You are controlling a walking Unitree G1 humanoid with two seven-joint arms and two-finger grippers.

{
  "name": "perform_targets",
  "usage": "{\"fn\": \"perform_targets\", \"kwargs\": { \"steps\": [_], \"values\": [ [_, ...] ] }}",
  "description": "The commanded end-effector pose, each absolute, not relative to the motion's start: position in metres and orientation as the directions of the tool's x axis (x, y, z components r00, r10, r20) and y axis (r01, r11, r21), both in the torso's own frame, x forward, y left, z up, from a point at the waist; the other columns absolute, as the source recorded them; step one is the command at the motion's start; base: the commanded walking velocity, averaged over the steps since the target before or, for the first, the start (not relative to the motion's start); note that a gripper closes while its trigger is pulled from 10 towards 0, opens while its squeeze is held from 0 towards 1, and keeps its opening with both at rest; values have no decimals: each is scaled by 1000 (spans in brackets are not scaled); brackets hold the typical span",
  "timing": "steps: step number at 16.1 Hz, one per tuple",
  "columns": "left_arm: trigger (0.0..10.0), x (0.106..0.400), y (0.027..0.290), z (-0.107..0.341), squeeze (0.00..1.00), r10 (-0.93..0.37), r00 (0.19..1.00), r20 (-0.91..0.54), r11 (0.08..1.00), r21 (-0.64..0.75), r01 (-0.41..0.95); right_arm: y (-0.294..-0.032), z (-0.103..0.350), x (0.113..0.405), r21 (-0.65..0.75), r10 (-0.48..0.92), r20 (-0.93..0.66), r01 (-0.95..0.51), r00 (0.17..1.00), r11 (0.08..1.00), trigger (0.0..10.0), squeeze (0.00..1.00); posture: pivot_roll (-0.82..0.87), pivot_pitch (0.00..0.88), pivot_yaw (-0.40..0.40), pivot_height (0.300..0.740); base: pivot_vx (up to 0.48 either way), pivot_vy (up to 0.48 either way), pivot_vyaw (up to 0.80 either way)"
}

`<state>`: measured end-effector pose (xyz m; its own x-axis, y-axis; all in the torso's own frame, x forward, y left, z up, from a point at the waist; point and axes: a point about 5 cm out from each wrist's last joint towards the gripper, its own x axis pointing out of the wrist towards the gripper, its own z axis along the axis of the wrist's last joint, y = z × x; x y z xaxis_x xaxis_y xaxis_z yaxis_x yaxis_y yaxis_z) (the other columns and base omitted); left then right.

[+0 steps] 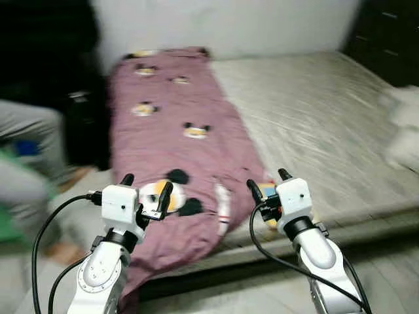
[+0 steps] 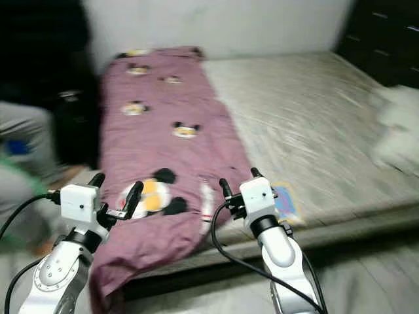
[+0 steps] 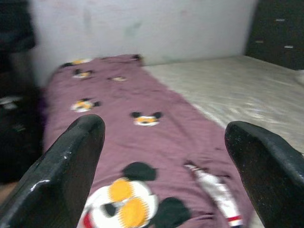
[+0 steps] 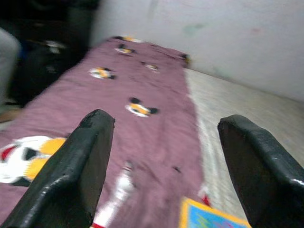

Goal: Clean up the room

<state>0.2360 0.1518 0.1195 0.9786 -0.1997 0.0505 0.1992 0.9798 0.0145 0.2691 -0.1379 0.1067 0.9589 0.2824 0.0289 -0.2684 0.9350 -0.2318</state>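
A purple blanket [image 1: 177, 124] with cartoon mouse prints lies along the left strip of a bare grey mattress [image 1: 314, 124], its near end hanging over the bed's front edge. My left gripper [image 1: 145, 186] is raised in front of that near end, open and empty. Level with it, my right gripper [image 1: 269, 181] hovers open over the blanket's right border, just before a small colourful book [image 2: 286, 203] lying on the mattress. The book's yellow and blue corner [image 4: 209, 216] sits between the right fingers in the right wrist view.
A person in grey clothes [image 1: 26, 163] sits at the left beside the bed. A dark cabinet [image 1: 386, 39] stands at the back right, and something white [image 1: 402, 131] lies on the mattress's right side. A white wall runs behind the bed.
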Motion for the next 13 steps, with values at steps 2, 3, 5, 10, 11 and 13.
{"fn": "perform_targets", "kwargs": {
  "steps": [2, 3, 5, 10, 11, 13],
  "values": [
    [10000, 237, 155, 116, 0, -176, 984, 28, 984, 27, 176, -135, 108, 270, -230, 288, 40, -271, 957, 935, 10000, 0, -44, 63, -13, 740, 0, 0, 800],
    [10000, 237, 155, 116, 0, -175, 984, 28, 984, 35, 174, -134, 108, 270, -230, 286, 40, -270, 957, 935, 10000, 0, -43, 60, -11, 740, 0, 0, 750],
    [10000, 238, 154, 117, 0, -184, 982, 32, 982, 46, 182, -134, 108, 270, -231, 286, 40, -270, 957, 935, 10000, 0, -43, 55, -10, 740, 0, 0, 528],
    [10000, 240, 151, 117, 0, -201, 979, 33, 979, 46, 199, -135, 107, 272, -224, 281, 39, -265, 959, 938, 10000, 0, -47, 50, -10, 740, 0, 0, 0],
    [10000, 240, 151, 117, 0, -201, 979, 33, 979, 46, 199, -135, 107, 272, -225, 280, 39, -265, 959, 938, 10000, 0, -47, 50, -10, 740, 0, 0, 0],
    [10000, 239, 149, 117, 0, -207, 978, 34, 978, 39, 205, -133, 107, 271, -261, 298, 35, -279, 954, 924, 10000, 0, -52, 51, -12, 740, 0, 0, 800]
  ]
}}
